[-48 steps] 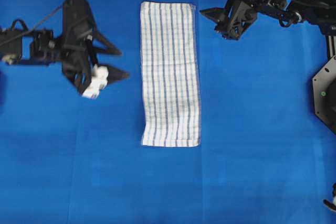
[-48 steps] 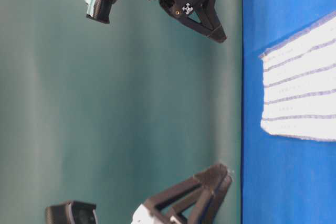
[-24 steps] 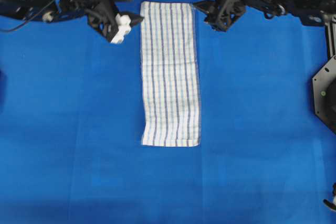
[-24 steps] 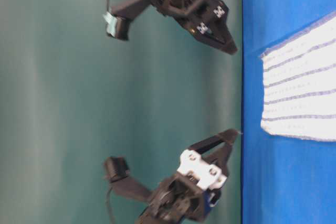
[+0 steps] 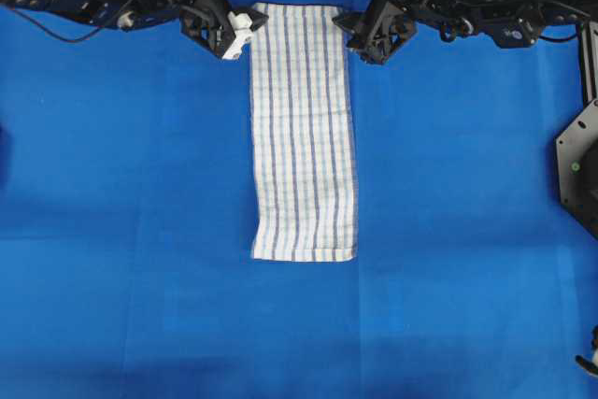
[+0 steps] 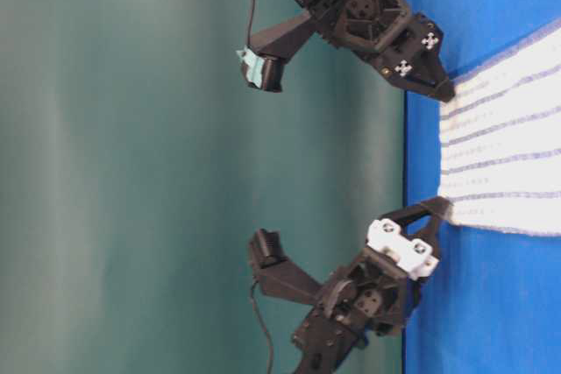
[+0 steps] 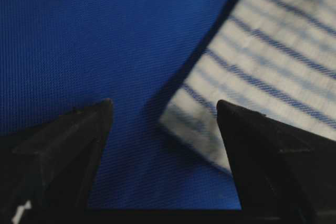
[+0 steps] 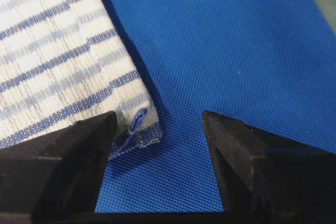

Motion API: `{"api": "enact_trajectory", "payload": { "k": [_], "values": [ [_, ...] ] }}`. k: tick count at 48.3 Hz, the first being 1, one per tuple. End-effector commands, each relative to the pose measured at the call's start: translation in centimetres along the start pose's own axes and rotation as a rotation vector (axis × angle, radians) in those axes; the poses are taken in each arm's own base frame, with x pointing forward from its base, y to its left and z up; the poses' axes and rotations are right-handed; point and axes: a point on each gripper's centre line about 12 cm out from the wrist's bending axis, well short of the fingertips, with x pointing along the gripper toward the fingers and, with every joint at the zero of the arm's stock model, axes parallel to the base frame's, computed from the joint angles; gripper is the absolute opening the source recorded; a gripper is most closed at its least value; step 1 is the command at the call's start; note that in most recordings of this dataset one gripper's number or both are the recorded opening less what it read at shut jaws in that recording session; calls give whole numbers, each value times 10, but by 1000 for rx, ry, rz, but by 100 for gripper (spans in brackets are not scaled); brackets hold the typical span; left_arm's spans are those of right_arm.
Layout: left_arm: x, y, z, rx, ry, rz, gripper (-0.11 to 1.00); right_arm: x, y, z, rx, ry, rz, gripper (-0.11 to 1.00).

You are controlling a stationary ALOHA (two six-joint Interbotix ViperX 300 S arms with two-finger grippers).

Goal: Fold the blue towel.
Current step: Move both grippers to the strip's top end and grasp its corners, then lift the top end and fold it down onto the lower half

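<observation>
- Overhead: white towel with blue stripes flat, folded into a long strip on the blue table cover; left gripper at its top-left corner, right gripper at top-right.
- Table-level: both sets of tips at the towel's near edge (contact unclear).
- Left wrist: jaws wide, towel corner between the fingers.
- Right wrist: jaws wide, corner with a small loop just inside the left finger.

Plain blue table covering; green backdrop.
</observation>
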Motion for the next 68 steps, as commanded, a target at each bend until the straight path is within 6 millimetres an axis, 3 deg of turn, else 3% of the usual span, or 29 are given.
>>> {"api": "enact_trajectory", "payload": {
  "k": [1,8,14,17,23,27,29,52,68],
  "values": [
    [5,1,10,0,-40,0,72,-1,-1,13,14,-46,-4,77],
    [8,-1,8,3,-37,-3,62,2,-1,10,18,-41,-6,77],
    [8,-5,6,10,-33,-10,38,5,1,6,17,-28,-3,70],
    [8,-7,5,15,-31,-15,25,6,3,4,14,-24,1,60],
    [7,-14,4,26,-30,-27,5,5,9,4,1,-22,13,26],
    [7,-15,4,28,-31,-30,5,5,10,3,0,-20,14,9],
    [7,-15,5,28,-31,-29,5,5,10,3,0,-20,14,6],
    [-13,-12,33,117,-80,-21,5,-9,-3,27,10,-90,-9,6],
    [-36,-23,47,135,-106,-44,5,-23,6,30,11,-87,15,6]
  ]
}}
